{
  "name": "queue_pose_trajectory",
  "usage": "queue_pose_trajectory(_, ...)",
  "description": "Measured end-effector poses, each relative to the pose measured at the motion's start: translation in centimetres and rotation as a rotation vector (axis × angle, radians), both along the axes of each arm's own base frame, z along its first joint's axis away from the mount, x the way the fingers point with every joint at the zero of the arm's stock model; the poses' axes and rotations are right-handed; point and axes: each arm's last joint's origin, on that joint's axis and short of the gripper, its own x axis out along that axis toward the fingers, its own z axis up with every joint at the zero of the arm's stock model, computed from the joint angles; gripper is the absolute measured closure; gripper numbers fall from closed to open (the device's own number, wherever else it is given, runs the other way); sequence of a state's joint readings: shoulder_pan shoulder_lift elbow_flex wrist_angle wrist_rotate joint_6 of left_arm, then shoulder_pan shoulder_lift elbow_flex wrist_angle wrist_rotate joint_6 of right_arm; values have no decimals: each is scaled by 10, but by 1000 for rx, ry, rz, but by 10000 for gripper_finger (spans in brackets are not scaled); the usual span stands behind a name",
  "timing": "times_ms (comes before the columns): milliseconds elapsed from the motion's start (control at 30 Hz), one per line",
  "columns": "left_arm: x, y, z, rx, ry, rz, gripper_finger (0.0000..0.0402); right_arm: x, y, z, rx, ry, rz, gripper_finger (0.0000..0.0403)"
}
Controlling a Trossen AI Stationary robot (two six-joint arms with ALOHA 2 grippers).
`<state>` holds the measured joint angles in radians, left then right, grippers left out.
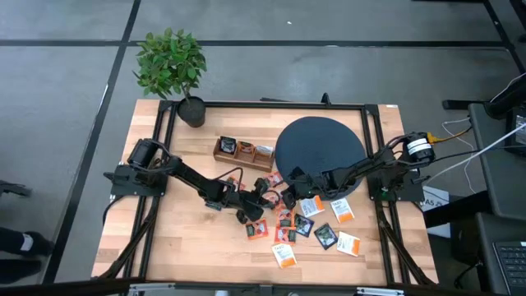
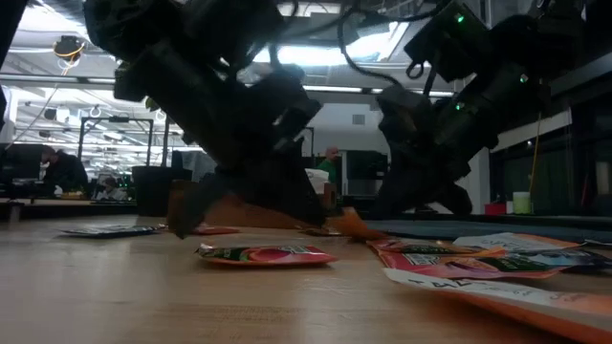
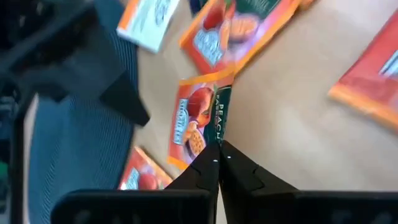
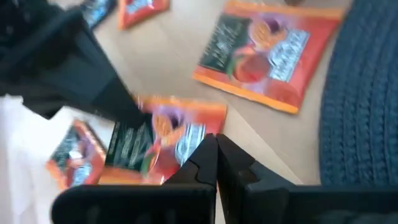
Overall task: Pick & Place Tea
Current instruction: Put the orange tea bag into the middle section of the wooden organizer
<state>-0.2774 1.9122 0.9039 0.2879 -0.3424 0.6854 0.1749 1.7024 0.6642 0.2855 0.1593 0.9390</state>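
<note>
Tea sachets (image 1: 306,220) lie scattered on the wooden desk (image 1: 173,238), most of them in a loose spread just in front of the black round disc (image 1: 319,144) and toward the desk's right half. In the high view roughly a dozen can be made out loose on the desk; an exact count is not possible where the arms cover them. They are red-orange, dark with green, and white with orange.

In the left wrist view one red-orange and dark green sachet (image 3: 200,121) shows the word "PEACH" along its dark panel; a second line of print beneath it cannot be read. Fruit artwork is visible on the neighbouring sachets.

The left gripper (image 1: 265,193) is low over the sachets near the desk's middle, its fingers (image 3: 205,169) closed together with their tips at the edge of the "PEACH" sachet; whether the sachet is actually pinched cannot be told. The right gripper (image 1: 294,178) sits close by at the disc's front edge, fingers (image 4: 231,163) closed together, with a red-orange and dark green sachet right at their tips.

A wooden compartment tray (image 1: 243,151) stands just left of the disc, with items in its compartments. One potted plant (image 1: 171,66) is at the desk's far left corner.
</note>
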Motion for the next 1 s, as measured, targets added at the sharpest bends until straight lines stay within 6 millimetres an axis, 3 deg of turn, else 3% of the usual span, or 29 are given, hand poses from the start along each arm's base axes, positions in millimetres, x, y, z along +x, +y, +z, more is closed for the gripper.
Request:
queue_pose_trajectory(267, -13, -19, 39, 81, -55, -168, 400, -4, -1, 26, -54, -75, 53, 398)
queue_pose_trajectory(667, -51, -15, 104, 74, -33, -366, 400, -7, -1, 54, -275, -194, 254, 391)
queue_pose_trajectory(1000, -61, -13, 120, 257, -61, -515, 400, -4, -1, 60, -398, -249, 333, 383)
